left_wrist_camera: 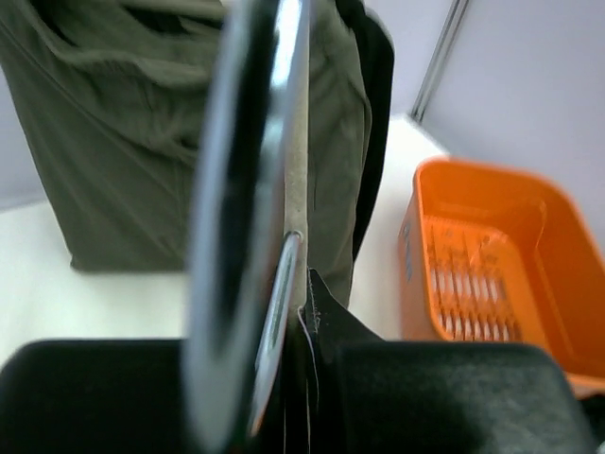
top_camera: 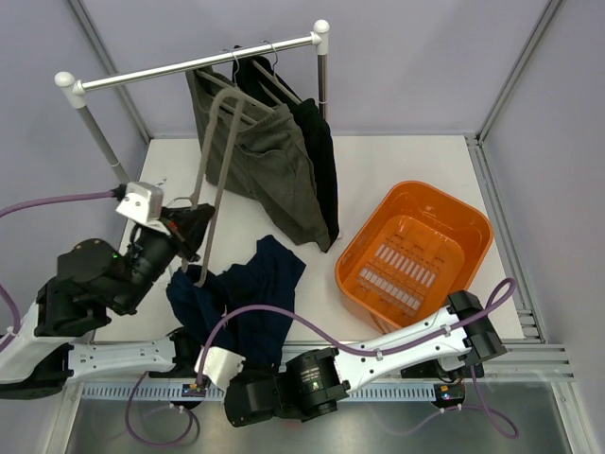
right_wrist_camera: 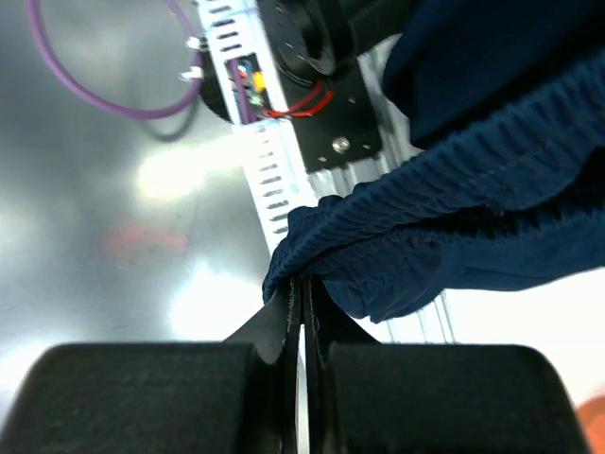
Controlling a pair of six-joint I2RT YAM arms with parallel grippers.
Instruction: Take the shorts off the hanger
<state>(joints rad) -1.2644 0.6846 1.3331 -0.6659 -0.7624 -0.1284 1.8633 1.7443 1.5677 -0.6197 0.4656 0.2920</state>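
Pinching navy shorts [right_wrist_camera: 454,218] waistband between clenched right fingers [right_wrist_camera: 291,317], left fingers [left_wrist_camera: 323,322] clamped on grey hanger [left_wrist_camera: 241,189]

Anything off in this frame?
Navy shorts lie crumpled at the table's near edge, not in the orange basket; right gripper pinches their waistband past the edge. Left gripper holds a bare hanger slanted.

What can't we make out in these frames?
Top view: fingertips of the right tool, hidden under its own wrist camera and the navy shorts.
Left wrist: hanger blurred, too close to the lens; it covers the left tool grip.
Top view: black shorts mostly behind olive-grey shorts.
Right wrist: navy shorts cut off by the right edge.
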